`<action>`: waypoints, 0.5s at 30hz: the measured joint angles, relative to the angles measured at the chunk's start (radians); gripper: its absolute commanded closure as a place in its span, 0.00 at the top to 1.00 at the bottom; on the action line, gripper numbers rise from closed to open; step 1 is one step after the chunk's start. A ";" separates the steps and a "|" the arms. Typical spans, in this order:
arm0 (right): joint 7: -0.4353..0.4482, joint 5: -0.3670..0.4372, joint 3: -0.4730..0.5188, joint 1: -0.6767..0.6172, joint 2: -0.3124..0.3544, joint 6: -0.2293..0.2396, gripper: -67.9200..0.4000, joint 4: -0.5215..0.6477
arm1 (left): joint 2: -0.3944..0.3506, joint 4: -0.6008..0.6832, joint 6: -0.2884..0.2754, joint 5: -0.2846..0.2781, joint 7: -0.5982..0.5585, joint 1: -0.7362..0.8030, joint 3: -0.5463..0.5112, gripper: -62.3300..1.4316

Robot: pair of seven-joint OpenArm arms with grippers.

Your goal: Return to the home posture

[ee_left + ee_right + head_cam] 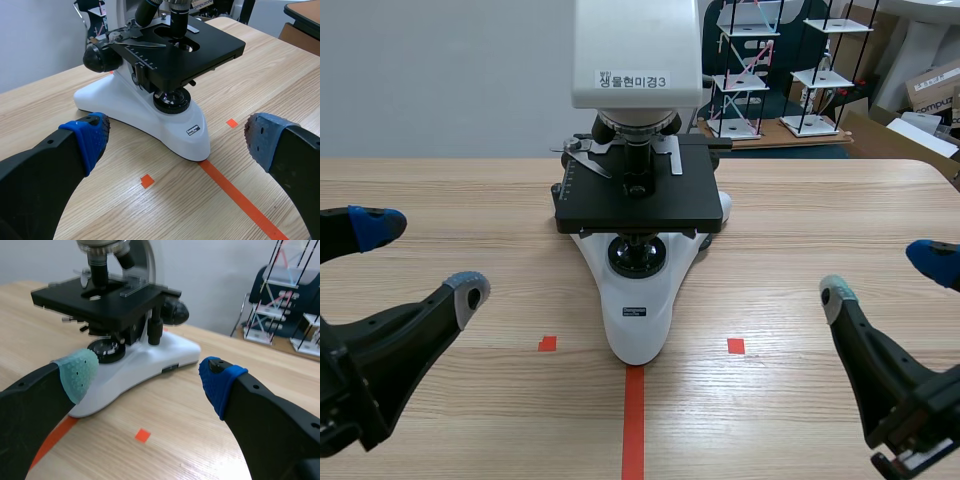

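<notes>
I see a light wooden worktop [450, 210] with a white microscope [638, 310] standing at its middle. The front of its base meets an orange-red tape line [634, 425], and two small tape squares [547, 343] flank it, close but apart.

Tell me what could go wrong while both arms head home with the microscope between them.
Both grippers are open and empty, so nothing can drop. The left gripper or right gripper, if it swings inward, could clip the microscope standing between them, most likely its overhanging black stage. Even a light nudge could shift its base off the orange tape line.
</notes>
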 measured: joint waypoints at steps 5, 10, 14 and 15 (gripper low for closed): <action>-0.023 0.016 0.007 -0.024 0.011 0.006 0.67 0.037 | 0.000 0.000 0.000 0.000 0.000 0.000 0.000 0.91; -0.025 0.018 0.012 -0.034 0.011 0.006 0.67 0.065 | 0.000 0.000 0.000 0.000 0.000 0.000 0.000 0.91; -0.027 0.018 0.012 -0.034 0.011 0.006 0.67 0.069 | 0.000 0.000 0.000 0.000 0.000 0.000 0.000 0.91; -0.027 0.018 0.012 -0.034 0.011 0.006 0.67 0.069 | 0.000 0.000 0.000 0.000 0.000 0.000 0.000 0.91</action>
